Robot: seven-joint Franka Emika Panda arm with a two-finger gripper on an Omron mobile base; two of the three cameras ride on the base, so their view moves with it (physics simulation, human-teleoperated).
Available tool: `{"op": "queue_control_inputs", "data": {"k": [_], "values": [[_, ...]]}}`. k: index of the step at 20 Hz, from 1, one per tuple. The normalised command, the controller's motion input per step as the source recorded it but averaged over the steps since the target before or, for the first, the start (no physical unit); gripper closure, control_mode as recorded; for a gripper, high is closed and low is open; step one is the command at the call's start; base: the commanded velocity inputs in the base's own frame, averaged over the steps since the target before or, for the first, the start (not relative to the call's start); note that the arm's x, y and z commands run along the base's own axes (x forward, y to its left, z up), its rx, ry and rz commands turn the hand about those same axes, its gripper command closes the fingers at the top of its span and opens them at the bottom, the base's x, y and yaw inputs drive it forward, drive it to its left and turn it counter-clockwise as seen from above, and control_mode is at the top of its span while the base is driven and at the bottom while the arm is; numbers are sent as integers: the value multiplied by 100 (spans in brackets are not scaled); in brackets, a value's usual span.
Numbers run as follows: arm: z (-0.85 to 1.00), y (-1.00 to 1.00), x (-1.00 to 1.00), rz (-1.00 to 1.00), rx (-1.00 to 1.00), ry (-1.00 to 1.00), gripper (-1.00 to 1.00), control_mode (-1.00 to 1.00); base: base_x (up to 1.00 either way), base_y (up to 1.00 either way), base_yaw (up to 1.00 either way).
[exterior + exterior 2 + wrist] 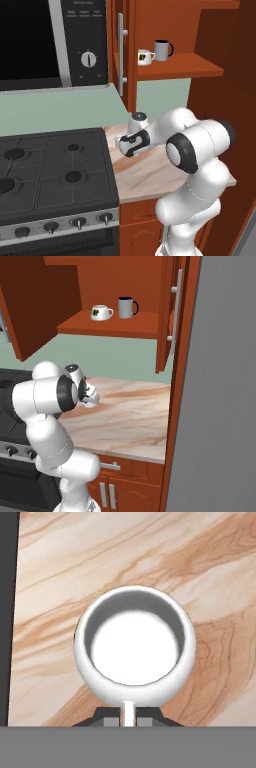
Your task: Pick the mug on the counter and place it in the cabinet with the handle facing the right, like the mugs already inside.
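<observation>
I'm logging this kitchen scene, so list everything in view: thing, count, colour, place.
mug: 1, white, on counter, handle between fingertips
counter: 1, beige-pink marble, right of stove
cabinet: 1, reddish-brown, open, above counter
emblem mug: 1, white, cabinet shelf
grey mug: 1, grey, shelf, right of the emblem mug
stove: 1, black, left of counter
microwave: 1, black, above stove
gripper: 1, dark fingertips, shut on the mug's handle

A black microwave (52, 42) hangs at the upper left, with a round white dial (88, 59) on its panel. Below it stands a black stove (50, 170) with round burners and a row of knobs (77, 222) along its front edge. A pale green wall (60, 112) runs behind the stove.
</observation>
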Motion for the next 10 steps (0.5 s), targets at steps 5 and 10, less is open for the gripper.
{"op": "queue_control_inputs", "data": {"k": [5,10], "values": [[31,-17,-11,2,0,-6,100,-100,0,0,0],[38,-21,-17,5,0,-6,100,-100,0,0,0]]}}
